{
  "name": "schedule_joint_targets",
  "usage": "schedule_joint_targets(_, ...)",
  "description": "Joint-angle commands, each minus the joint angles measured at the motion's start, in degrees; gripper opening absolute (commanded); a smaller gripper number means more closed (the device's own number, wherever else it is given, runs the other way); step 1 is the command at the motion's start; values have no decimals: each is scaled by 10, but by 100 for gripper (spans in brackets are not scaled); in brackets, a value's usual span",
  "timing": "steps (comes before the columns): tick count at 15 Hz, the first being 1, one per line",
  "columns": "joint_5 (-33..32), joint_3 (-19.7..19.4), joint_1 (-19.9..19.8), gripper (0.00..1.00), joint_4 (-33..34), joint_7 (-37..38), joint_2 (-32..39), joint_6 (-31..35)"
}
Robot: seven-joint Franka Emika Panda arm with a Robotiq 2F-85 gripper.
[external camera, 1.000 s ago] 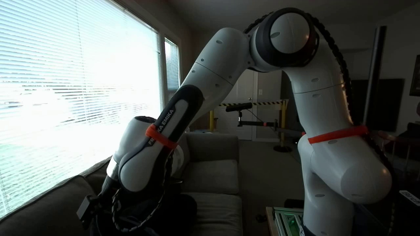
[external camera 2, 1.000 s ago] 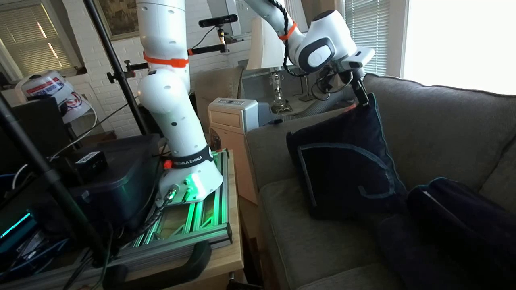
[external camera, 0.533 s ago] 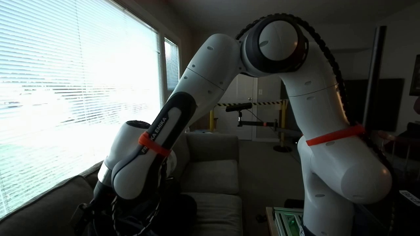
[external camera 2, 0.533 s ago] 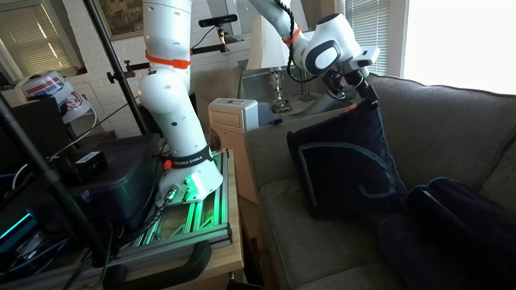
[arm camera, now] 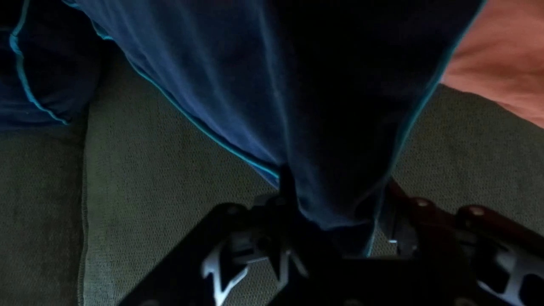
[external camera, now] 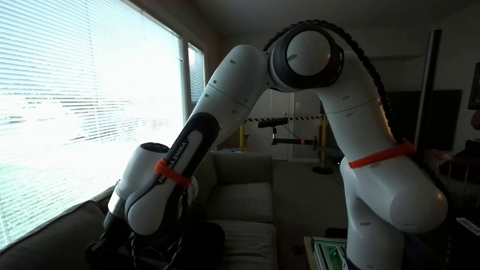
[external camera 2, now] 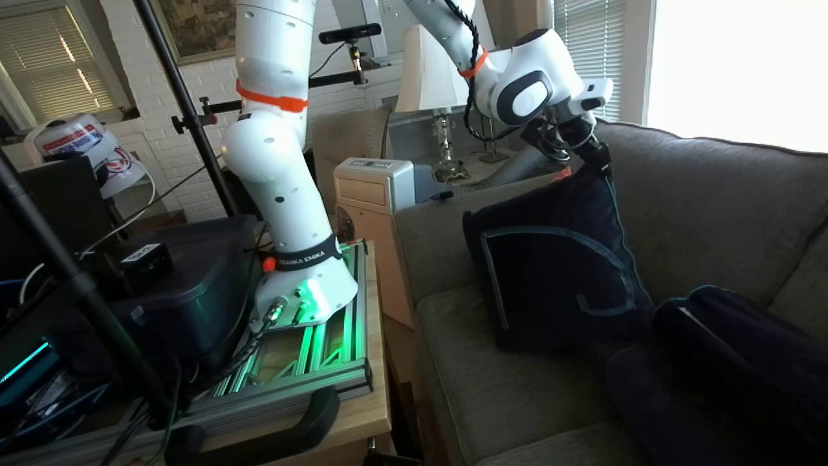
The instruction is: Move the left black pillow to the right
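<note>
The left black pillow, dark with pale blue seams, leans upright against the sofa near its far arm. My gripper is down at its top corner in an exterior view. In the wrist view, fabric of this pillow is bunched and creased between both fingers, so the gripper is closing on the corner. The left finger presses into the cloth, while the right one borders the blue piping. Under the arm in an exterior view only dark shapes show, and the pillow's outline there is hard to tell.
A second dark pillow lies on the grey sofa beside it. Orange cloth shows past the pillow. A lamp and a boxy appliance stand beyond the sofa's arm. Blinds cover a bright window behind the sofa.
The arm has come down and shifted toward the sofa's back, bringing the gripper lower over the pillow's top corner. The jaws have closed in on the fabric. The pillow has barely moved.
</note>
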Motion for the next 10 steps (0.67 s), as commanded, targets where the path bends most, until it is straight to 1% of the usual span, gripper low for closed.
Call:
schedule_joint_targets(1, -23, -48, 35, 18, 15, 17, 17, -6)
schedule_joint_targets(2, -30, -78, 57, 11, 17, 35, 13, -22)
schedule_joint_targets(3, -43, -131, 97, 3, 20, 68, 6, -49)
schedule_joint_targets(4, -57, -174, 129, 1, 25, 98, 3, -76)
schedule_joint_targets(5, -84, -219, 160, 0, 36, 139, -2, -117)
schedule_joint_targets(6, -101, -257, 191, 3, 44, 170, -4, -149)
schedule_joint_targets(7, -122, -284, 210, 1, 59, 198, -11, -199)
schedule_joint_targets(8, -164, -277, 198, 3, 72, 239, -19, -247)
schedule_joint_targets(9, -187, -277, 198, 3, 83, 267, -24, -294)
schedule_joint_targets(10, -175, -308, 233, 3, 93, 271, -24, -341)
